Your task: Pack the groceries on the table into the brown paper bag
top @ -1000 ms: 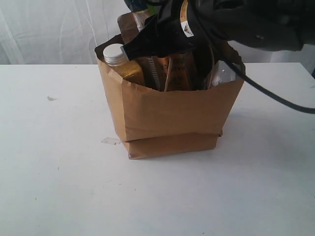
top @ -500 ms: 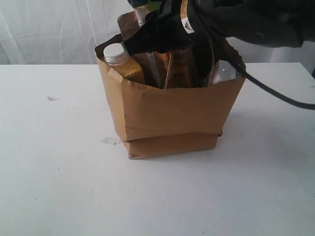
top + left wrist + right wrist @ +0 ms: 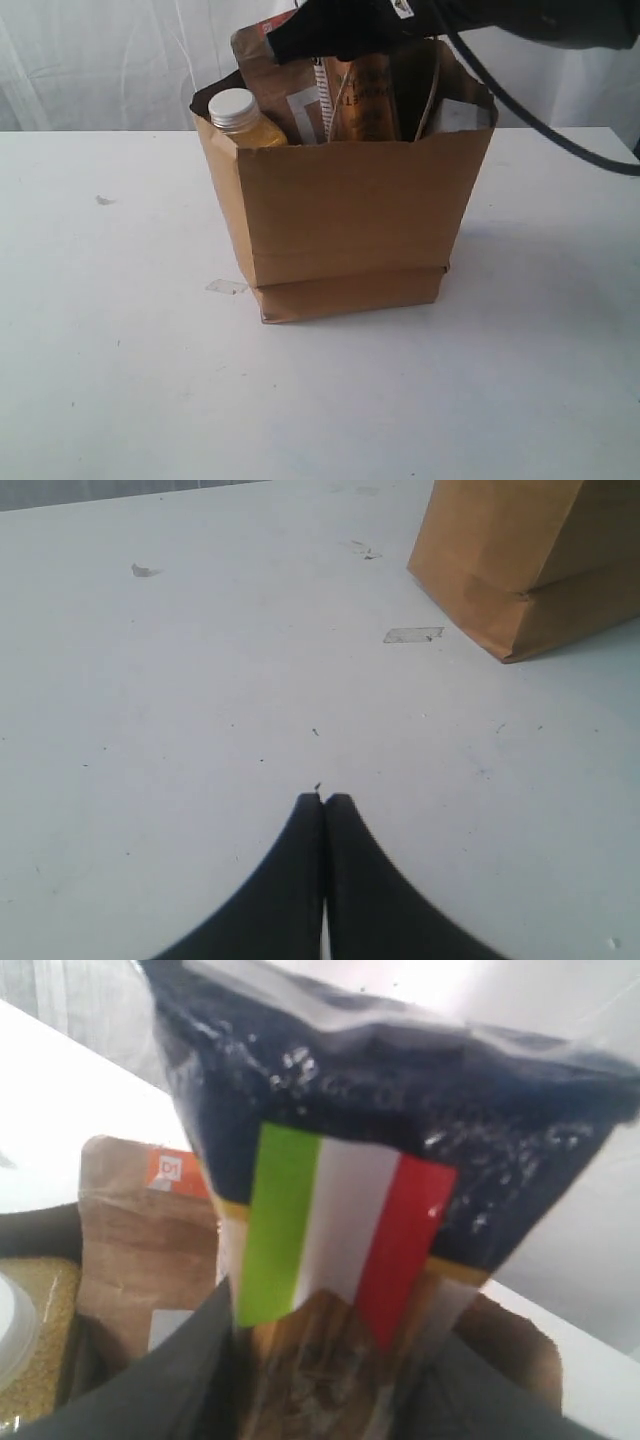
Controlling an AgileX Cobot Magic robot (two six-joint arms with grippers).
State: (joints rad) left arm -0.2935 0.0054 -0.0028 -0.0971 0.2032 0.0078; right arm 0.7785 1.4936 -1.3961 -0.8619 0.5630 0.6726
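Showing glossy dark-blue spaghetti pack (image 3: 400, 1090) (green-white-red flag label)

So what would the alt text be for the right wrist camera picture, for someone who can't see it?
A dark-blue spaghetti pack with a green, white and red flag label fills the frame, held by the right gripper, one dark finger on each side. Beside it shows a brown pouch with orange label.
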